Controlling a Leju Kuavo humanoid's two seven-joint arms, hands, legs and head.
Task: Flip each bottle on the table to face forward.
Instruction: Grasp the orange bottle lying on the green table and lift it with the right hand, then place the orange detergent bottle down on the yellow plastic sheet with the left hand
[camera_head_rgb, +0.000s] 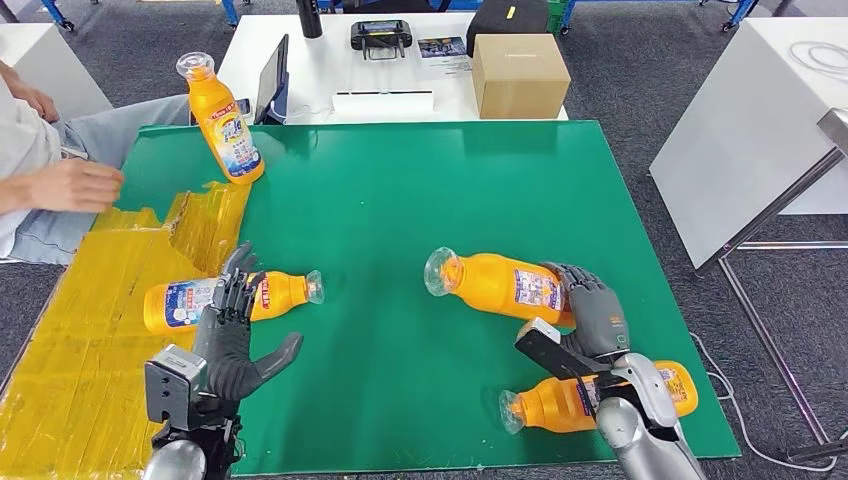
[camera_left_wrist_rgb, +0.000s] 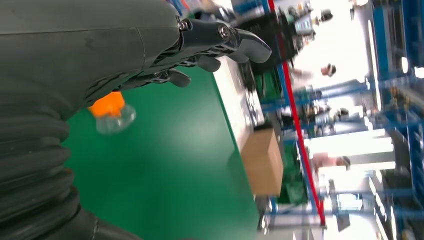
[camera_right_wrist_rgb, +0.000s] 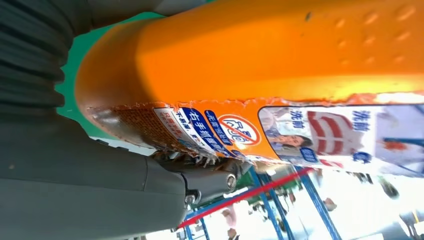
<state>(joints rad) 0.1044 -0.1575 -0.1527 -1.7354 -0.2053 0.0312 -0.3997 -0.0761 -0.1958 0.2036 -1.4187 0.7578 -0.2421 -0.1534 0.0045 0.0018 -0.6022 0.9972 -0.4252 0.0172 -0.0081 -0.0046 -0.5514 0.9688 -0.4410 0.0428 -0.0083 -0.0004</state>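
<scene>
Overhead, four orange bottles were seen on the green table. The right hand was wrapped around the base of the middle bottle, held sideways above the table; a near bottle lay just beside that wrist. The left hand was spread, holding nothing, over the left bottle. A far bottle stood upright by a person's hand.

Through the left wrist camera, splayed fingers were shown above a clear cap.

Through the right wrist camera, the labelled bottle was pressed against the hand.
</scene>
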